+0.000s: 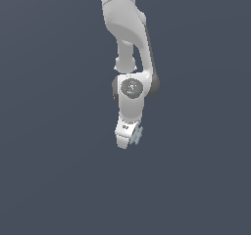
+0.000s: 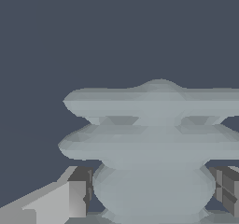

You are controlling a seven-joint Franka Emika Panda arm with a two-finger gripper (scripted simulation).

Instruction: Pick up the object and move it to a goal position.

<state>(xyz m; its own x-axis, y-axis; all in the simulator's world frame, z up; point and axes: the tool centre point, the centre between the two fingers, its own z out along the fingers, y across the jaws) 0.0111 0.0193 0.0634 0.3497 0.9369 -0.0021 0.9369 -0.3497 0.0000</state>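
Wrist view shows the jaws closed on the object (image 2: 154,143), the grey pads (image 2: 79,190) pressing in on either side of its rounded lower body while its pale grey-blue ribs fan out wide just beyond them and fill most of the picture's width. In the exterior view the same ribbed piece peeps out at the tip of the white gripper (image 1: 128,140), on the exterior view's right side of it, only partly in sight beside the hand that holds it. So the pick appears done: the piece sits in the grasp, and nothing beneath it reads as a resting place, only flat dark grey with no shadow or edge to say whether the surface is near or far. What seems left is the carry to the goal, and no marker for that goal shows in either picture, so how much travel remains cannot be judged. The arm (image 1: 126,18) comes down from the upper edge of the exterior view, wrist (image 1: 132,88) bent, the hand pointing downward and tipped slightly.
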